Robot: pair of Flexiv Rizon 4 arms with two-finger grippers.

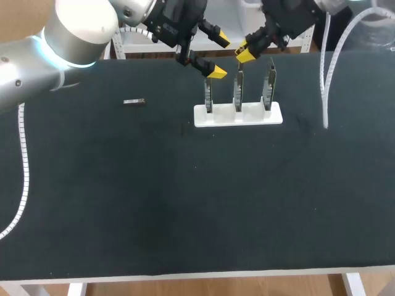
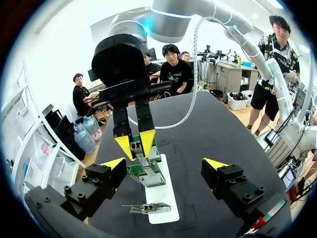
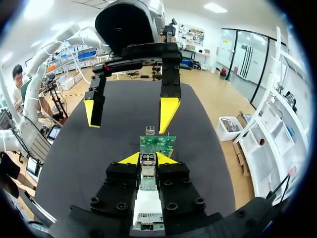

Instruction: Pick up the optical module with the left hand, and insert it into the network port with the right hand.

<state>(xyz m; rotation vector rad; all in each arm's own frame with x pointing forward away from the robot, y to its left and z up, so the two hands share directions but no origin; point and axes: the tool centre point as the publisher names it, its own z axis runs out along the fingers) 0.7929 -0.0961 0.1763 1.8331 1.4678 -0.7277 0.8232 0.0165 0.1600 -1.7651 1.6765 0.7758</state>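
We found the right hand (image 1: 245, 54) narrow, closed on the optical module (image 3: 147, 164) from two sides. It hung over the middle circuit board (image 1: 238, 92) of three that stood upright in the white holder (image 1: 271, 116) at the far side of the bench (image 1: 185, 203).

The module's long axis ran along the fingers, pointing down at the network port (image 2: 143, 161) on that board's upper edge. Module and port were very near, but we could not tell whether they touched.

The left hand (image 1: 220, 57) stood wide and empty just left of the right hand, above the left board. A small metallic part (image 1: 134, 102) lay on the bench well to the left.

We judged that the insertion called for a straight descent by the right arm.
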